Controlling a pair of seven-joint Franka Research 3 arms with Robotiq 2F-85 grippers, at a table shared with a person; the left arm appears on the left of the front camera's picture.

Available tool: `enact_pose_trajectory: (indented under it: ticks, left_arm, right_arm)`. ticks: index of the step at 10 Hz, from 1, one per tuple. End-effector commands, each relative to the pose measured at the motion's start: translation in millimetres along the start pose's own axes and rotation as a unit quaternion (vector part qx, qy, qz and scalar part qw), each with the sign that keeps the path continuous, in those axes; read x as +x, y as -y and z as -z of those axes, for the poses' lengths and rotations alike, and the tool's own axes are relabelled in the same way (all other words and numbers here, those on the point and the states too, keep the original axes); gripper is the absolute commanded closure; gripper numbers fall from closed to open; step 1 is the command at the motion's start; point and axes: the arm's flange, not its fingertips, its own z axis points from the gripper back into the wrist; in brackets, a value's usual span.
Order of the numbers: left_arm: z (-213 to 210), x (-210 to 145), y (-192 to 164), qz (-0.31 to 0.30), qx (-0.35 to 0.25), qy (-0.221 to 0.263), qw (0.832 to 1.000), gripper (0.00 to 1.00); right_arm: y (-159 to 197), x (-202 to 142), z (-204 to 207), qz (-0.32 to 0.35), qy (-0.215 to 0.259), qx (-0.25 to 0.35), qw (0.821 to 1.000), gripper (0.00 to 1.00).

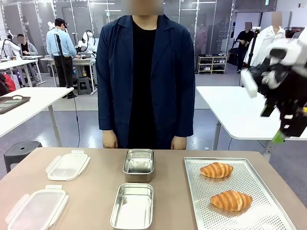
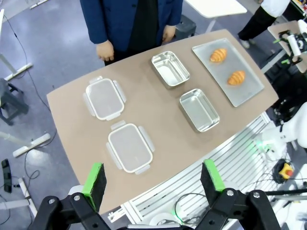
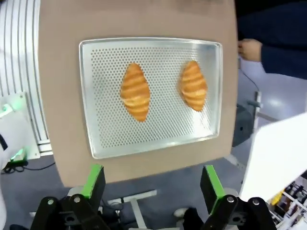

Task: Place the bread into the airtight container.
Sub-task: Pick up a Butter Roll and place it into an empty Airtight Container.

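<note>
My right claw (image 3: 152, 187) hangs spread and empty above the tray (image 3: 158, 139) on the worktop (image 3: 134, 19); the bread (image 3: 135, 91) nearer my side lies almost straight ahead, its long axis crossing my closing line. My left claw (image 2: 152, 179), also spread, is farther from it.

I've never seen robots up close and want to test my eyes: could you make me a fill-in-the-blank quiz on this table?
The perforated tray holds ___ pieces of bread.
Both steel containers are ___ inside.
The two clear lids lie on the robot's ___ side of the table.
The right gripper hovers above the tray with its jaws ___.
Missing words: two; empty; left; open.
</note>
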Motion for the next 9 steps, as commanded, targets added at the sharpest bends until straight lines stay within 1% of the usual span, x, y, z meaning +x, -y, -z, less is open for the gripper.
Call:
enact_pose_trajectory:
  ticks: [1,2,4,5,7,8,9]
  left_arm:
    - [-2,4,2,0.003,-0.003,0.002,1.000,0.00]
    - [-2,4,2,0.003,-0.003,0.002,1.000,0.00]
    - [-2,4,2,0.003,-0.003,0.002,1.000,0.00]
    - [-2,4,2,0.003,-0.003,0.002,1.000,0.00]
    - [-2,4,2,0.003,-0.003,0.002,1.000,0.00]
    - [-2,4,2,0.003,-0.003,0.002,1.000,0.00]
    - [-2,4,2,0.003,-0.003,0.002,1.000,0.00]
  right_arm:
    - [4,-4,43,-0.014,0.033,0.010,0.999,0.00]
    - [2,-1,69,-0.021,0.053,0.025,0.998,0.00]
    - [1,-3,122,-0.015,0.037,0.031,0.999,0.00]
    - [2,-6,147,-0.005,0.037,0.033,0.999,0.00]
    - [6,-7,182,-0.010,0.019,0.022,1.000,0.00]
    - [7,-7,198,-0.013,0.027,0.038,0.999,0.00]
    - [7,-8,214,-0.026,0.026,0.035,0.999,0.00]
